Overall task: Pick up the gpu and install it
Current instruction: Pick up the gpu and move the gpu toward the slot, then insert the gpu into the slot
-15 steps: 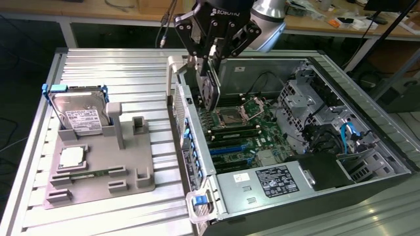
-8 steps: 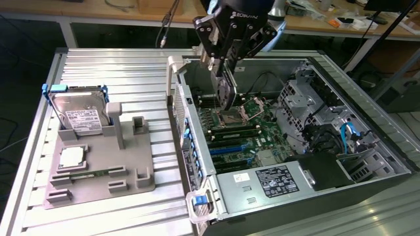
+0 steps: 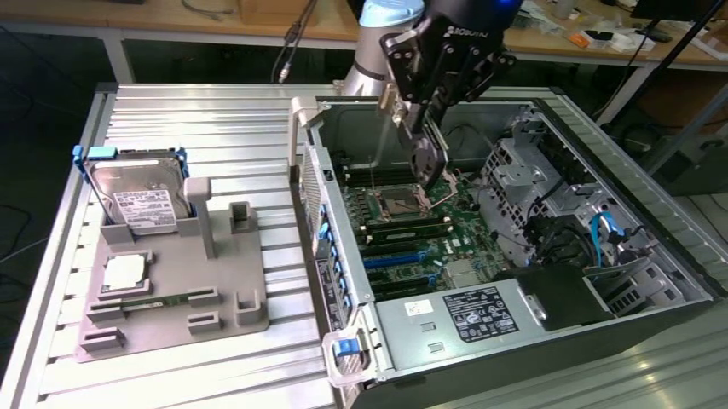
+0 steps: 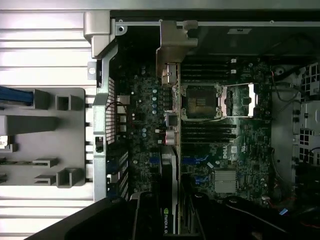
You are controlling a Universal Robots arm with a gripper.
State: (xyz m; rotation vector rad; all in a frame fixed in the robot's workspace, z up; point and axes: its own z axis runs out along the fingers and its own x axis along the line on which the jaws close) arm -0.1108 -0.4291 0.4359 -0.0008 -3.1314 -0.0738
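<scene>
My gripper (image 3: 430, 119) is shut on the gpu (image 3: 428, 160), a thin black card that hangs on edge above the open computer case (image 3: 341, 358). The card is above the motherboard (image 3: 455, 223), near the CPU socket (image 3: 405, 203), and is apart from the board. In the wrist view the gpu (image 4: 170, 170) appears edge-on between my dark fingers (image 4: 146, 220), with its silver bracket (image 4: 174, 47) at the far end by the case's rear wall. Blue expansion slots (image 3: 398, 258) lie further along the board, towards the power supply (image 3: 478, 311).
A grey holder tray (image 3: 170, 298) on the slatted metal table (image 3: 170, 111) carries a silver hard drive (image 3: 139, 203) with blue tabs and a small square CPU chip (image 3: 123, 271). The case walls, drive cages (image 3: 523, 175) and cables surround the board.
</scene>
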